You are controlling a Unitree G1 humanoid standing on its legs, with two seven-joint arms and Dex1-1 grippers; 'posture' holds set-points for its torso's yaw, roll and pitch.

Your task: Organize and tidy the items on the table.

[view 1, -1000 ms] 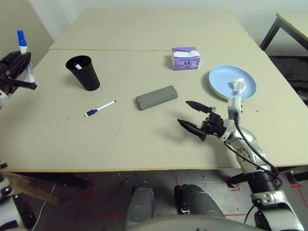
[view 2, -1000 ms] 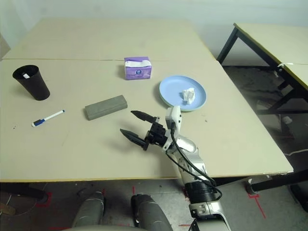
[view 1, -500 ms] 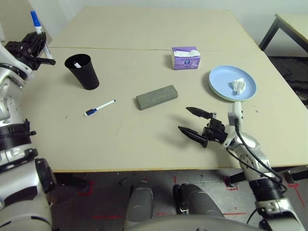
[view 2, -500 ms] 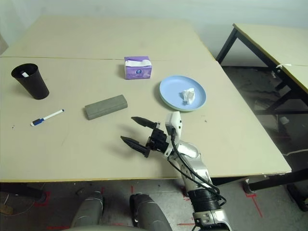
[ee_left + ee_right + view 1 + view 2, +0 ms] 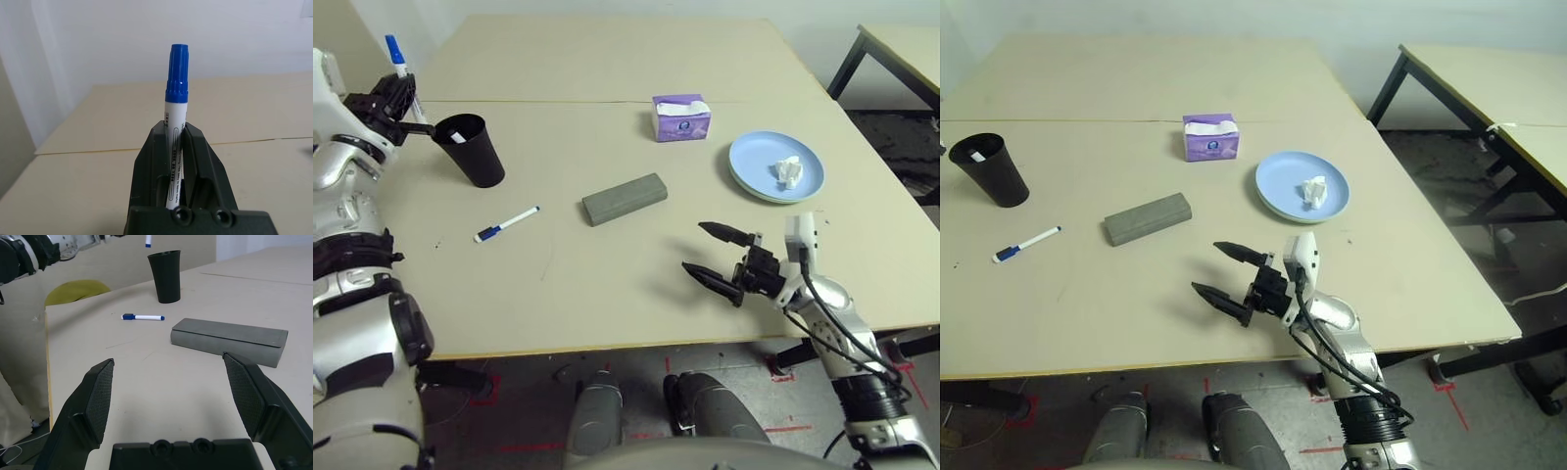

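1. Head views, left side: left gripper [image 5: 399, 103] raised beside the far left edge of the table [image 5: 607, 284], fingers clamped on a white marker [image 5: 399, 69], blue cap up, marker upright. Just beside it, black cup [image 5: 470, 150] standing upright on the table, something white visible inside the rim.

2. Head views, middle: second marker [image 5: 507, 223] lying flat on the table, blue cap toward the near left, near the cup but apart from it. Grey glasses case [image 5: 625, 199] lying flat at the centre, slightly angled. Purple tissue box [image 5: 680, 117] behind it, close to the seam line.

3. Head views, right side: light-blue plate [image 5: 751, 176] on the table, crumpled white tissue [image 5: 788, 171] resting on it. Right gripper [image 5: 717, 257] low over the near part of the table, fingers spread wide, empty, pointing toward the case but well apart from it.

4. Left wrist view: two black fingers [image 5: 149, 166] pinched tight on the marker barrel [image 5: 175, 142], blue cap [image 5: 177, 73] sticking up past the tips; pale tabletop and seam beyond.

5. Right wrist view: black fingers [image 5: 95, 396] wide apart, nothing between them. Ahead on the table: glasses case [image 5: 227, 339], loose marker [image 5: 143, 317], black cup [image 5: 165, 276]. Tip of the held marker [image 5: 147, 242] above the cup, to one side. Yellow-green rounded shape [image 5: 78, 290] past the table edge, identity unclear.
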